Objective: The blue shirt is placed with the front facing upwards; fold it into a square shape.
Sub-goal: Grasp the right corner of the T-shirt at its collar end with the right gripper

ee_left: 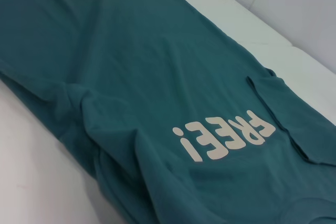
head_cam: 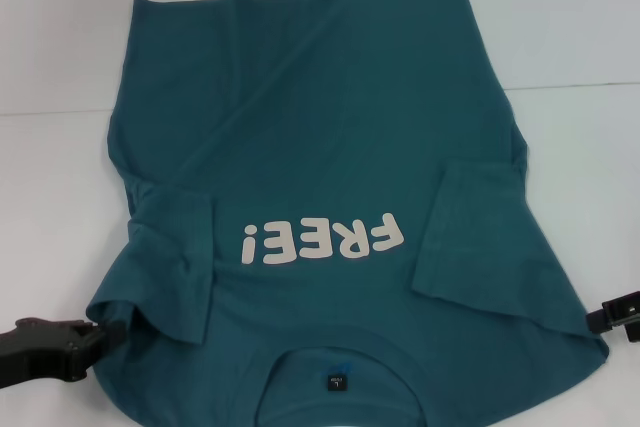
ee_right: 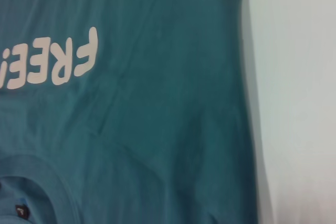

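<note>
The blue shirt (head_cam: 320,127) lies face up on the white table, collar nearest me and hem at the far side. Its white "FREE!" lettering (head_cam: 322,238) reads upside down to me. Both sleeves are folded inward over the body, one on the left (head_cam: 170,257) and one on the right (head_cam: 470,232). A small dark label (head_cam: 337,382) sits inside the neck. My left gripper (head_cam: 85,342) is at the shirt's near left shoulder edge. My right gripper (head_cam: 605,317) is at the near right shoulder edge, mostly cut off. The wrist views show the shirt (ee_left: 131,66) (ee_right: 157,103) from close by.
The white table (head_cam: 570,37) shows bare around the shirt on the left, right and far sides. A seam line (head_cam: 580,85) crosses the table behind the shirt.
</note>
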Tool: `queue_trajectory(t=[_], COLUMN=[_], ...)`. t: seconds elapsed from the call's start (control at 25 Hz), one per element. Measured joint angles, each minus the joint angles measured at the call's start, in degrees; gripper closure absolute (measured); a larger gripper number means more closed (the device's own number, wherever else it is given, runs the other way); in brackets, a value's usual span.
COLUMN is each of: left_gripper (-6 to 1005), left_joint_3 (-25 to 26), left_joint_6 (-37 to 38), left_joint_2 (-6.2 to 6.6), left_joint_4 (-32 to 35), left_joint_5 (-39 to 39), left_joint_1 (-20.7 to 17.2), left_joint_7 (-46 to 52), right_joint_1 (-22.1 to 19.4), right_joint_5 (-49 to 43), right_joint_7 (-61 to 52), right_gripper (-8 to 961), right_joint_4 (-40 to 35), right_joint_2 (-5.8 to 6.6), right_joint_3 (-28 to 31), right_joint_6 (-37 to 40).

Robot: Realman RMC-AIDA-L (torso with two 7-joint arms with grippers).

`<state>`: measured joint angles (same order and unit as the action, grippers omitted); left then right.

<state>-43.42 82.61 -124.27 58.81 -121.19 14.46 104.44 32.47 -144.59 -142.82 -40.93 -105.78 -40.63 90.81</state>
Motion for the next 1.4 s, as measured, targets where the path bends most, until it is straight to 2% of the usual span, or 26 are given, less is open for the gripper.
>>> queue_trajectory(t=[0.28,0.72,1.16,1.4], left_gripper=[996,996,996,996], left_joint_3=[0.0,0.0,0.0,0.0], left_joint_6=[0.0,0.3,0.6,0.6], left_joint_2=[0.06,0.09,0.09,0.09], left_joint_4=[0.0,0.1,0.0,-0.1], left_joint_5=[0.0,0.0,0.1,0.1], left_joint_1=[0.3,0.5,0.7,0.7], left_joint_7=[0.0,-0.1,-0.1,-0.1], right_joint_1=[1.1,1.5,2.2,2.9], right_joint_5=[-0.5,-1.3,-1.9,-4.6], right_joint_7=[0.0,-0.5,-0.5,-0.2], right_gripper=[192,193,195,430], right_joint_4=[0.5,1.6,1.7,2.3], right_joint_2=[-0.99,-1.3,-2.75,-3.25], right_joint_3=[-0.2,-1.7,-2.4,-2.4], right_joint_6=[-0.7,-2.3,-2.5,-3.8])
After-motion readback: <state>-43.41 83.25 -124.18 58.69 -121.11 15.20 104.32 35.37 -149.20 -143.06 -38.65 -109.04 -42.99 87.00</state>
